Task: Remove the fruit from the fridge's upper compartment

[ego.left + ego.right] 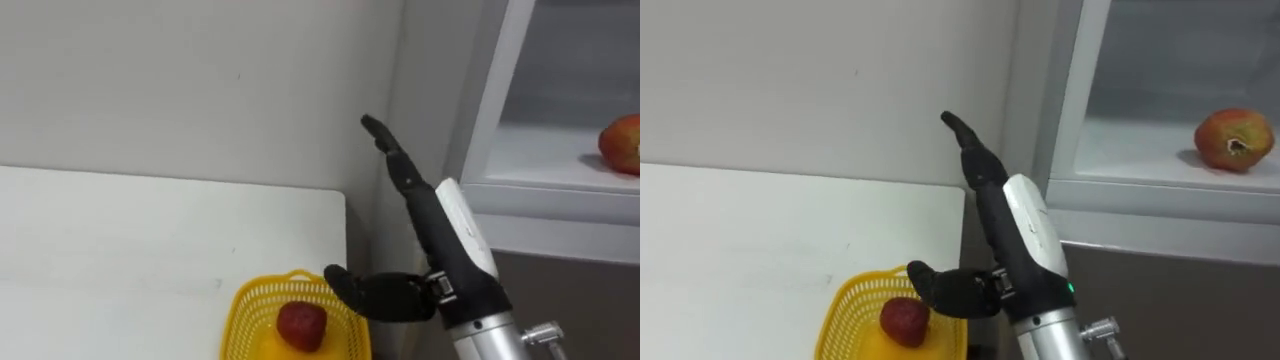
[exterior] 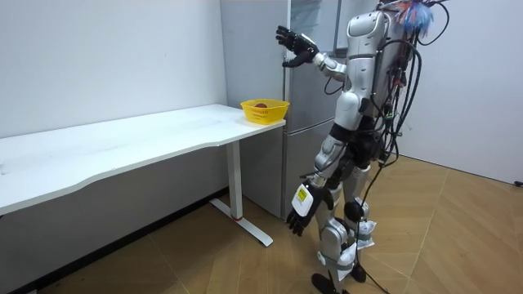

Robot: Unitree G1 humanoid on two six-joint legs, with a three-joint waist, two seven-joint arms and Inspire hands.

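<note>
The fruit, a round pomegranate (image 1: 1233, 138) with a mottled red and yellow-green skin and a small dark crown at one end, lies on the smooth white shelf (image 1: 1130, 152) of the fridge's upper compartment. It sits towards the right side of the eye views, behind the pale, glossy frame of the fridge (image 1: 1072, 100).

The right hand (image 1: 1018, 228) is raised in front of that frame, to the left of the fruit and well apart from it. Its dark fingers (image 1: 970, 150) stretch straight up and away, the thumb juts out sideways below them, and a hard white shell covers its back. It holds nothing.

Under the thumb, a yellow plastic basket (image 1: 840, 308) of open lattice stands at the corner of the flat white table (image 1: 740, 240), with a bumpy red fruit (image 1: 903, 322) inside it.

In the room view the robot stands upright at the table's end, facing the fridge. Its left hand (image 2: 298, 219) hangs by its thigh with loose fingers.
</note>
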